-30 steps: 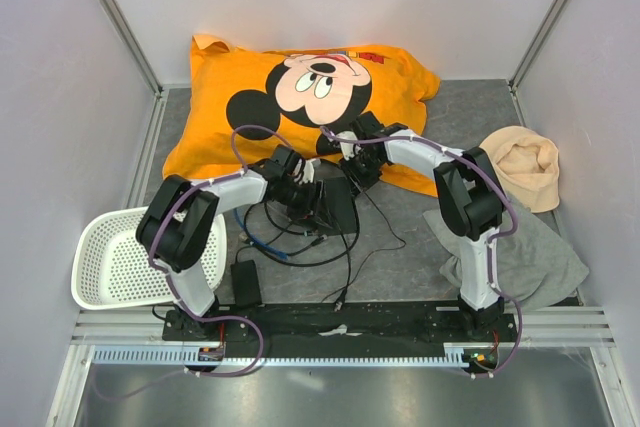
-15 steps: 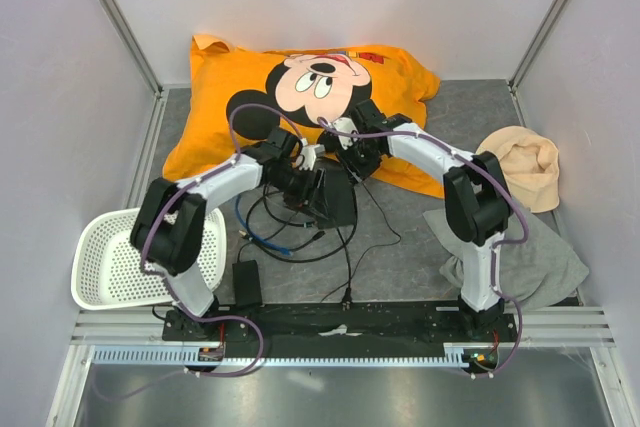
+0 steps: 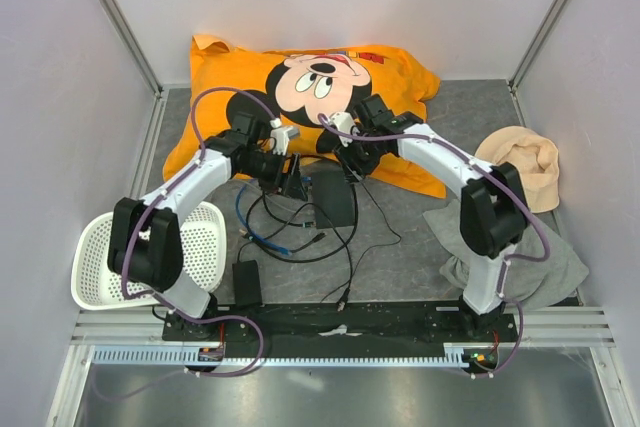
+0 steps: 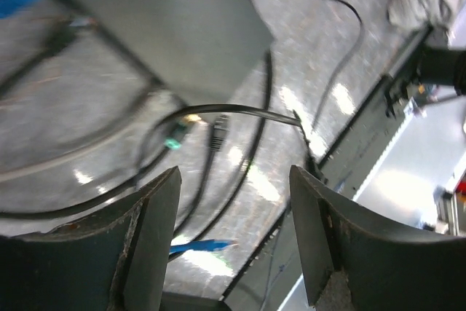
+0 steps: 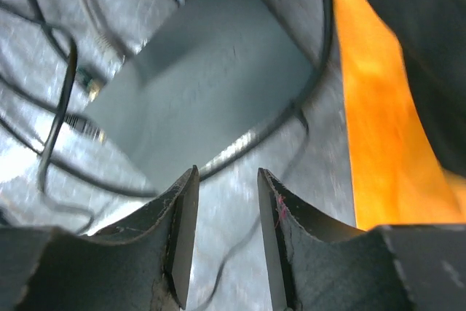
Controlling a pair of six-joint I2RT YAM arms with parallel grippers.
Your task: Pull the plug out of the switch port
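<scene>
Switch: a flat matte-black box [image 3: 333, 199] lying on the surface [image 3: 405, 259] between my two arms, just in front of the orange shirt [image 3: 215, 87].
Port: it sits in the switch's edge, but the wrist views are too blurred for me to pick out the socket.
Plug: two loose cable ends [image 4: 217, 129] lie on the surface just off the switch's edge. Neither looks seated, and I can't tell which one belongs to the port.
Change: a second ago both end effectors were crowded over the switch. Since then my left arm has lifted and moved forward and slightly to its own left, and the box now lies uncovered.
Meaning: I judge the pull to be done or nearly done. I'd want a clear look at the port before calling it.
Left end effector [image 4: 233, 202]: fingers wide apart with nothing between them, hanging above the cables.
Right end effector [image 5: 227, 180]: fingers a narrow gap apart and empty, over the switch's edge.
Around: a tangle of black leads, a blue cable [image 3: 262, 237] and a white basket [image 3: 100, 277].
</scene>
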